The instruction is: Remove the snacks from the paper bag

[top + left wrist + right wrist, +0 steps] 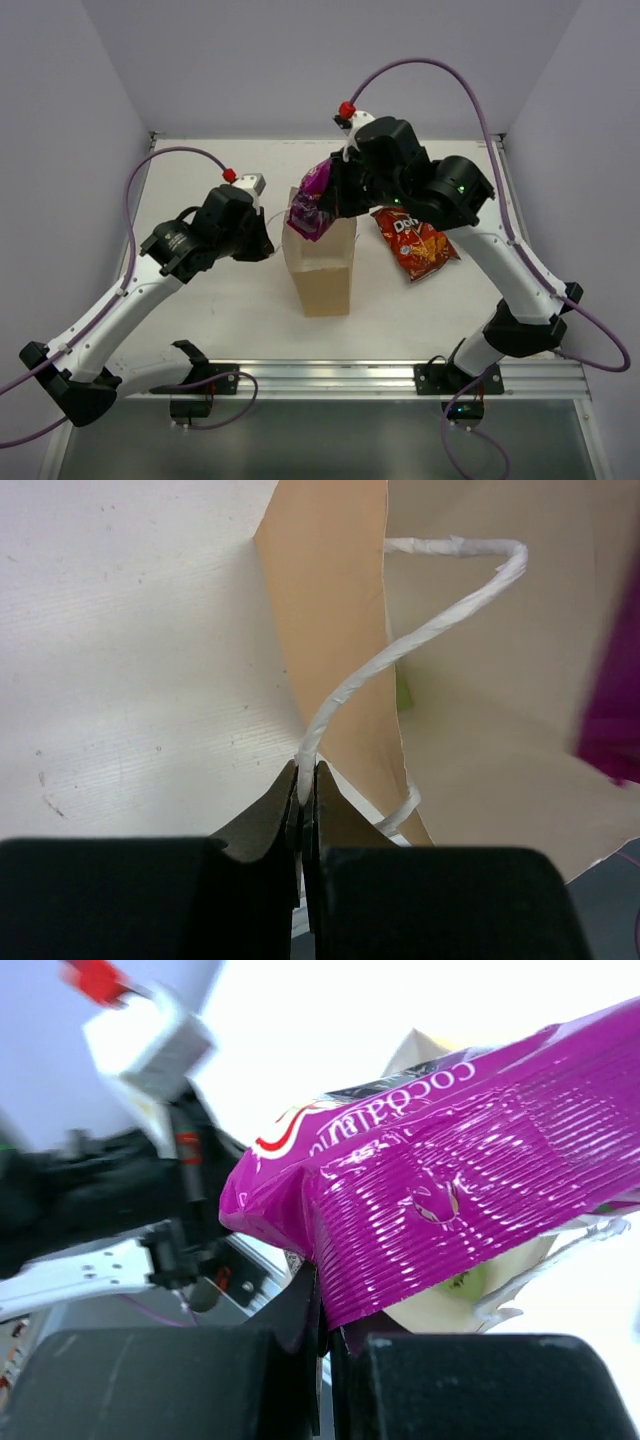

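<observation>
The tan paper bag (320, 272) stands upright in the middle of the table. My left gripper (266, 240) is shut on its white cord handle (400, 650), at the bag's left rim; the jaws pinch the cord (306, 780). My right gripper (335, 200) is shut on the sealed edge of the purple packet (310, 205) and holds it above the bag's open top. The packet fills the right wrist view (450, 1200); a sliver shows in the left wrist view (612, 720). The red-orange Doritos bag (412, 243) lies on the table right of the paper bag. No blue packet shows.
The table's walls (60, 120) rise at the left, back and right. A metal rail (330, 378) runs along the near edge between the arm bases. The left arm (90, 1190) shows behind the packet in the right wrist view.
</observation>
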Motion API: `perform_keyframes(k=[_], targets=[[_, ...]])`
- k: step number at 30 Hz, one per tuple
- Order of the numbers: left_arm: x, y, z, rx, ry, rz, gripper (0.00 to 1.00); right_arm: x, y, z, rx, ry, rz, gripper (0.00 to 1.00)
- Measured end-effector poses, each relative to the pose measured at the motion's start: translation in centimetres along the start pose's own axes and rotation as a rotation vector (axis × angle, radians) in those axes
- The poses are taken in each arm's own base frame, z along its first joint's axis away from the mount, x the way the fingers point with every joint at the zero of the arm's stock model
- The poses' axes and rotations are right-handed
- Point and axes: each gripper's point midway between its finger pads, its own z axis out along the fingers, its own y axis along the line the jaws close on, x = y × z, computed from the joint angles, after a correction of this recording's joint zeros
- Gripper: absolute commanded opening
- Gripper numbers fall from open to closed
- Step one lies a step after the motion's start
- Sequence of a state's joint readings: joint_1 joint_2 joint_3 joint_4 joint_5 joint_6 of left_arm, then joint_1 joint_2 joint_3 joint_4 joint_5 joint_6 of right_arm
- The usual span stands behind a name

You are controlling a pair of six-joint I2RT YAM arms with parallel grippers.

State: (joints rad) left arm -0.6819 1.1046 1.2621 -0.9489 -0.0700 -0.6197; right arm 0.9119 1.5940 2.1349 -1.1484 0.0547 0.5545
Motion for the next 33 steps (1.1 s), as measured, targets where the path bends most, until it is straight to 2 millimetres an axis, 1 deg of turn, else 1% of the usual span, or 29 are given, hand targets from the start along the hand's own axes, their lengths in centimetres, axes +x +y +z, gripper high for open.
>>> perform_keyframes(k=[2, 5, 7, 9, 10, 11, 12, 13, 14, 16, 17, 18, 19, 20, 21, 23, 24, 25, 27, 29, 31, 33], targets=[[0.0, 0.0, 0.0, 0.000, 0.000, 0.000, 0.00, -1.7, 0.9, -2.1, -0.036, -0.062, -0.004, 0.00], [-0.1, -0.1, -0.2, 0.002, -0.002, -0.001, 0.00, -4.4, 1.7, -6.1, -0.080, -0.190, -0.018, 0.00], [-0.3, -0.2, -0.3, 0.006, -0.009, -0.007, 0.00, -5.7, 1.3, -9.2, -0.080, -0.281, -0.027, 0.00], [-0.5, -0.3, -0.4, 0.007, -0.011, -0.011, 0.00, -6.7, -0.1, -12.2, -0.045, -0.371, -0.023, 0.00], [-0.6, -0.4, -0.5, 0.007, -0.012, -0.015, 0.00, -7.3, -1.6, -14.1, -0.008, -0.430, -0.014, 0.00], [-0.7, -0.5, -0.5, 0.007, -0.011, -0.017, 0.00, -7.5, -2.7, -15.6, 0.024, -0.473, -0.006, 0.00], [-0.7, -0.5, -0.5, 0.006, -0.011, -0.017, 0.00, -7.8, -4.9, -16.7, 0.092, -0.516, 0.016, 0.00], [-0.8, -0.5, -0.4, 0.003, -0.007, -0.018, 0.00, -7.9, -6.6, -17.6, 0.149, -0.546, 0.034, 0.00], [-0.9, -0.6, -0.4, -0.001, 0.000, -0.020, 0.00, -7.7, -9.3, -18.5, 0.245, -0.579, 0.057, 0.00], [-1.2, -0.8, -0.4, -0.005, 0.005, -0.023, 0.00, -6.7, -13.2, -19.5, 0.396, -0.601, 0.088, 0.00], [-1.5, -1.0, -0.4, -0.005, 0.004, -0.024, 0.00, -6.0, -15.1, -19.4, 0.472, -0.594, 0.100, 0.00], [-1.7, -1.2, -0.5, -0.004, 0.004, -0.024, 0.00, -5.0, -16.7, -18.9, 0.534, -0.575, 0.111, 0.00], [-2.0, -1.3, -0.6, -0.003, 0.002, -0.024, 0.00, -3.5, -18.7, -17.7, 0.606, -0.528, 0.121, 0.00], [-2.1, -1.4, -0.7, -0.002, 0.000, -0.025, 0.00, -2.3, -20.0, -16.8, 0.650, -0.485, 0.128, 0.00], [-2.2, -1.4, -0.8, -0.001, -0.002, -0.026, 0.00, -0.9, -21.5, -15.2, 0.689, -0.441, 0.144, 0.00], [-2.3, -1.5, -0.8, 0.002, -0.004, -0.028, 0.00, 3.0, -24.1, -11.7, 0.750, -0.309, 0.171, 0.00], [-2.3, -1.5, -0.8, 0.003, -0.004, -0.028, 0.00, 4.5, -25.0, -10.1, 0.768, -0.257, 0.182, 0.00], [-2.3, -1.6, -0.8, 0.004, -0.002, -0.028, 0.00, 6.5, -26.0, -8.3, 0.785, -0.187, 0.197, 0.00], [-2.2, -1.7, -0.8, 0.013, 0.004, -0.030, 0.00, 10.4, -27.8, -5.3, 0.819, -0.053, 0.224, 0.00], [-2.1, -1.9, -0.9, 0.021, 0.008, -0.027, 0.00, 12.8, -29.0, -3.7, 0.850, 0.025, 0.249, 0.00], [-2.0, -1.9, -0.9, 0.024, 0.010, -0.022, 0.00, 14.1, -29.7, -2.6, 0.865, 0.069, 0.279, 0.00], [-2.0, -1.9, -0.9, 0.029, 0.013, -0.016, 0.00, 14.4, -30.1, -1.6, 0.870, 0.087, 0.300, 0.00]])
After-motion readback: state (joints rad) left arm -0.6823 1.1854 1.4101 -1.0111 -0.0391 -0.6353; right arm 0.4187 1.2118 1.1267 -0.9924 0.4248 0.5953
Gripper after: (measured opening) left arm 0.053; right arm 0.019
